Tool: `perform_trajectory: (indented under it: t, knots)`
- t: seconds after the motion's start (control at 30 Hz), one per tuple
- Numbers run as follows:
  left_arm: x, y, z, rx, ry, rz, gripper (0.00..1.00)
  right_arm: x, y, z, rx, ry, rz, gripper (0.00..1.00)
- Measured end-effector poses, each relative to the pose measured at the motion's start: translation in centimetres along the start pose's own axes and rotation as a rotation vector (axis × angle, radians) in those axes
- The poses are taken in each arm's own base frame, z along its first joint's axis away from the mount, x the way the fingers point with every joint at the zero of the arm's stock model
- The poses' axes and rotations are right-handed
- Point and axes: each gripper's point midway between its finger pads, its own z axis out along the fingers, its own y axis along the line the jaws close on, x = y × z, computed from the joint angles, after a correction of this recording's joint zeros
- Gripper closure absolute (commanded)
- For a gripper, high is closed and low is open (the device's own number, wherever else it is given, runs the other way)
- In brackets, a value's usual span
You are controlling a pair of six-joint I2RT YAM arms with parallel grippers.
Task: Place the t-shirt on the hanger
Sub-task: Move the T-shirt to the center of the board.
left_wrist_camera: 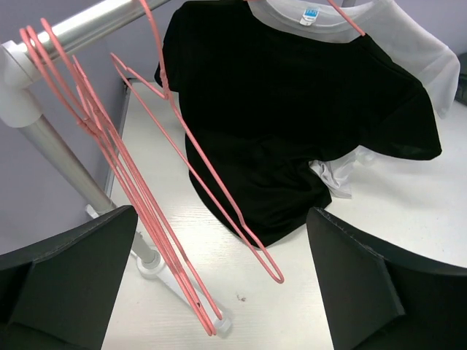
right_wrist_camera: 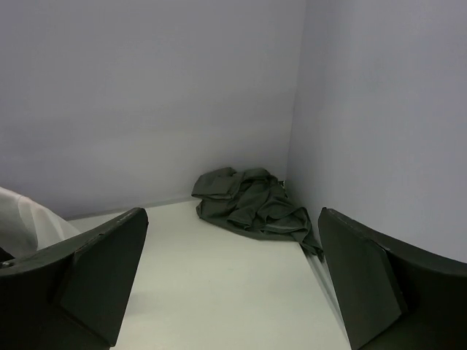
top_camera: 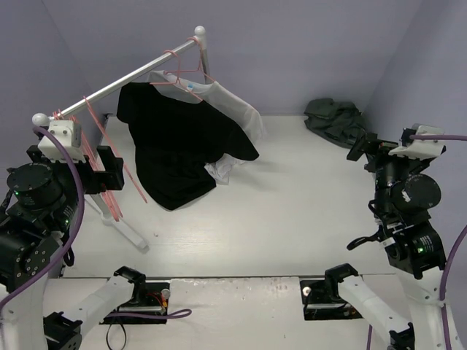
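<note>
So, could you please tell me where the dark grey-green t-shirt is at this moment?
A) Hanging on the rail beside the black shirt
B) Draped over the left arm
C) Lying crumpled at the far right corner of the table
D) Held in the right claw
C: the t-shirt lies bunched in a heap on the table at its far right corner, apart from the rail and from both arms.
</note>
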Motion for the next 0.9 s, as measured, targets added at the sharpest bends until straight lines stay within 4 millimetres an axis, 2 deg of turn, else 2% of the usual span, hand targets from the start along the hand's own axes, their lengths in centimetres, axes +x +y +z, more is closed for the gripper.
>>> perform_trajectory:
  t: [0.13,0.23,0.33,0.43,0.5,0.6,0.7,0.77,0.9]
  knots:
    - [0.1,-0.2,0.4,0.002,0.012,-0.002,0.03,1.1,0.6,0.8,-0.005,0.032,-0.017,0.00]
    - [0.5,-0.4,0.7,0.002,0.024,-0.017,0.03,3.2,2.3,2.2,-0.045,0.087,-0.034,0.00]
    - [1.1,-1.0,1.0,0.025,0.044,-0.043,0.03,7.4,5.1,4.7,-0.098,0.194,-0.060,0.00]
    - [2.2,-1.6,1.5,0.044,0.079,-0.062,0.03,13.1,7.4,7.9,-0.092,0.328,-0.077,0.00]
    - [3.0,-1.9,1.9,0.050,0.106,-0.069,0.03,17.8,8.4,9.9,-0.073,0.430,-0.100,0.00]
    - [4.3,-2.4,2.6,0.059,0.146,-0.077,0.03,24.6,8.1,12.7,-0.004,0.569,-0.128,0.03]
    - [5.3,-2.8,3.1,0.065,0.182,-0.084,0.03,29.7,6.6,16.2,0.093,0.658,-0.117,0.12]
    - [5.7,-3.2,3.5,0.072,0.201,-0.091,0.03,32.2,5.1,18.7,0.160,0.691,-0.101,0.15]
    - [6.6,-3.6,4.1,0.077,0.235,-0.094,0.03,35.0,3.2,24.2,0.234,0.686,-0.074,0.17]
